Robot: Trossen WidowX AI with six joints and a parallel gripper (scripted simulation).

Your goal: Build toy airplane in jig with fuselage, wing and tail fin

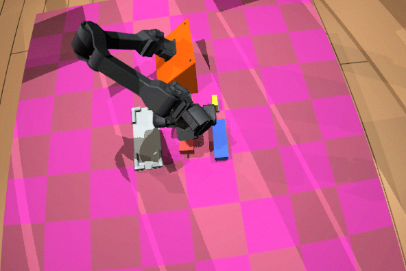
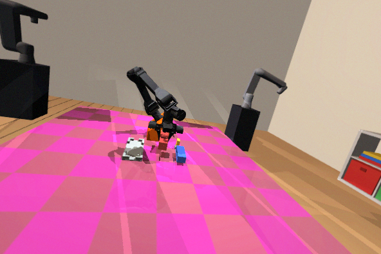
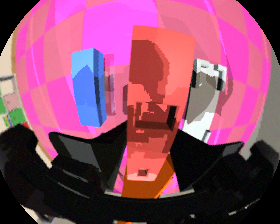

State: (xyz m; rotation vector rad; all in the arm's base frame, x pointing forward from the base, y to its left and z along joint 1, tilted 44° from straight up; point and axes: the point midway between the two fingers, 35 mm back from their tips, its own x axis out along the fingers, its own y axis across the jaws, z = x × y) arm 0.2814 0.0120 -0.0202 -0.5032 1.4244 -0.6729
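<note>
The red fuselage (image 1: 186, 146) (image 2: 163, 145) (image 3: 177, 55) is held a little above the mat, its shadow below it. Its larger socket and a small one near its tail face up in the wrist view. My gripper (image 1: 186, 135) (image 2: 165, 136) (image 3: 148, 124) is shut on the fuselage, with a finger at each side. The pale grey jig (image 1: 141, 129) (image 2: 135, 144) (image 3: 219, 70) is empty, left of the fuselage in the top and exterior views. The blue wing (image 1: 220, 139) (image 2: 181, 154) (image 3: 86, 90) lies on the other side. The small yellow tail fin (image 1: 215, 101) (image 2: 178, 142) stands behind the wing.
A large orange wedge-shaped block (image 1: 182, 52) (image 2: 152, 133) stands behind the gripper, under the arm's base. The wing and the jig flank the held fuselage closely. Two other arms on black pedestals (image 2: 242, 126) (image 2: 24, 89) and a shelf (image 2: 349, 158) are off the mat.
</note>
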